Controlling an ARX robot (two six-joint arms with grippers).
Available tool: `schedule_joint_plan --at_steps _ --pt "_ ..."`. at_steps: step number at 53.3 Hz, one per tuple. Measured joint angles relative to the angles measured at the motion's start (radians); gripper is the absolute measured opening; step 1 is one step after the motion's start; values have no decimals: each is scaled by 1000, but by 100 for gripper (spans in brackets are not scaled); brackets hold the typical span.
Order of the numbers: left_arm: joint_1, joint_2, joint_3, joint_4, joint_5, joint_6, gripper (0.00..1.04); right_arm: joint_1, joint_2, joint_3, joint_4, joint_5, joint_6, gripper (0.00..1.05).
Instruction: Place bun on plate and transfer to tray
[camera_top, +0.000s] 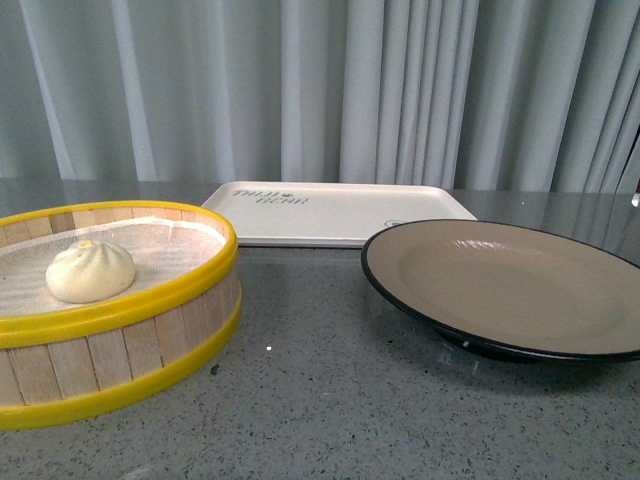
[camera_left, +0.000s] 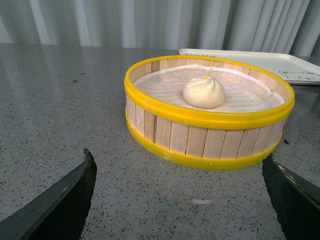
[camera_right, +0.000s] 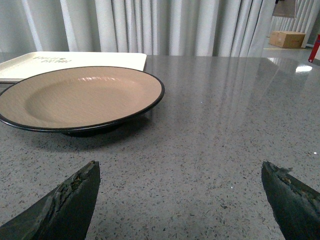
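on the left side of the table (camera_top: 330, 400), the bun (camera_top: 90, 270) sits on the white cloth liner (camera_top: 170, 250) inside the yellow-rimmed steamer basket (camera_top: 120, 350), pleated top upward. the plate (camera_top: 500, 285) stands bare on the right side, apart from the basket. the tray (camera_top: 340, 215) lies behind and between them, its near edge hidden behind the plate rim; contact cannot be confirmed.

left fingers (camera_left: 65, 195): spread wide, holding nothing, low over the table and short of the basket. the left wrist view shows the bun (camera_left: 204, 91) ahead of them, roughly in line with the gap, with the basket's near wall (camera_left: 200, 142) standing between.

right fingers (camera_right: 70, 200): spread wide, holding nothing, facing the plate (camera_right: 80, 97), which lies ahead and off to one side.

assessment: the left arm is the nearer to the bun. being round, the bun has no long axis to align with. the wall bars a level approach, so the fingers would need to rise and descend over the rim. no step of the task is done.
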Motion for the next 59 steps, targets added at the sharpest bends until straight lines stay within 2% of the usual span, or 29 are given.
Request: schedule_joint_plan --at_steps 16,19,21,24,27,33,43,54,59 --pt "0 0 0 0 -1 0 98 0 0 0 0 0 0 96" --pt "-55 97 36 -71 -196 -157 98 0 0 0 0 0 0 96" --pt "-61 191 55 -26 -250 -253 98 0 0 0 0 1 0 96" --pt "-57 371 108 128 -226 -359 98 0 0 0 0 -1 0 96" --pt "-53 511 181 268 -187 -377 98 0 0 0 0 0 0 96" --pt "-60 691 316 385 -136 -343 98 0 0 0 0 0 0 96" --pt "-105 930 512 329 -87 -211 98 0 0 0 0 0 0 96" --pt "-183 1142 770 93 -106 -131 98 0 0 0 0 0 0 96" --pt "-199 1197 835 35 -124 -129 98 0 0 0 0 0 0 96"
